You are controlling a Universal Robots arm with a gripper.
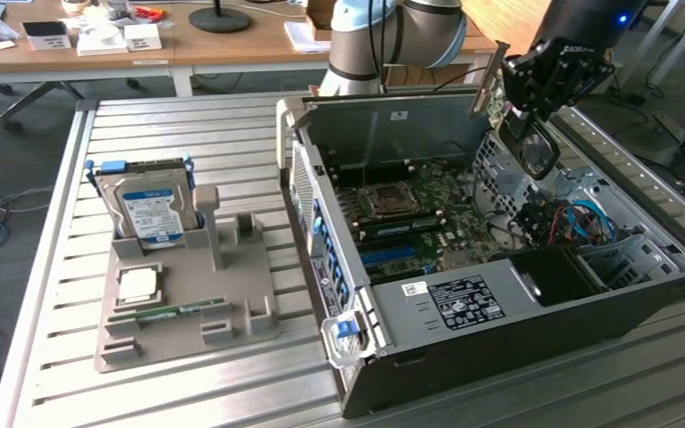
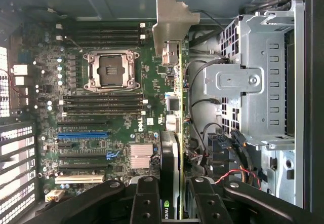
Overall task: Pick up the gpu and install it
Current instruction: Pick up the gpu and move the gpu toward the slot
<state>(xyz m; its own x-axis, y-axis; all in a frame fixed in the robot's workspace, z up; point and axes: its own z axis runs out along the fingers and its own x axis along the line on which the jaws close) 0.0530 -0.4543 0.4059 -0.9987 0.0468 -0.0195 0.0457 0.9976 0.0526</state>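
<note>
Hanging edge-on over the open computer case (image 1: 533, 357), the gpu (image 2: 172, 153) was clamped at its fan end between the fingers of the end effector (image 2: 174, 201). Its silver bracket (image 2: 171, 21) pointed away, probably so the connector edge faced the motherboard (image 2: 116, 107). The card ran crosswise to the blue slot (image 2: 83, 134).

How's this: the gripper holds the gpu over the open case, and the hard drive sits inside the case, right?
Not quite. The gripper holds the gpu over the open case, but the exterior view shows the hard drive standing in the gray holder outside it.
</note>
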